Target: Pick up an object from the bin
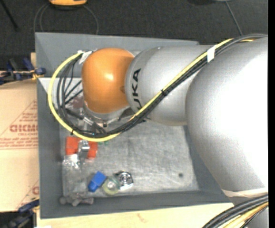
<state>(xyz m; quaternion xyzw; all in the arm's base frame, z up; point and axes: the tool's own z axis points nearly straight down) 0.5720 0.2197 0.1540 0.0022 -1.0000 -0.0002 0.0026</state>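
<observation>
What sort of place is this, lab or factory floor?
Probably a research lab's grasping rig: a KUKA arm with loose cabling reaches into a grey metal bin holding mismatched odds like an orange block and a blue piece.

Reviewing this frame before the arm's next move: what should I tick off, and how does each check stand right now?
1. Hand above a target: not ok, it is not over the orange-red block on the bin's left side.
2. Block gripped: cannot tell, any contact is hidden.
3. Target free of neighbours: not ok, a clear plastic piece lies right beside the block.
4. Blue piece and round metal part apart from the hand: ok, both lie lower in the view.
5. Clearance to the bin wall: cannot tell, the block lies close to it.
</observation>
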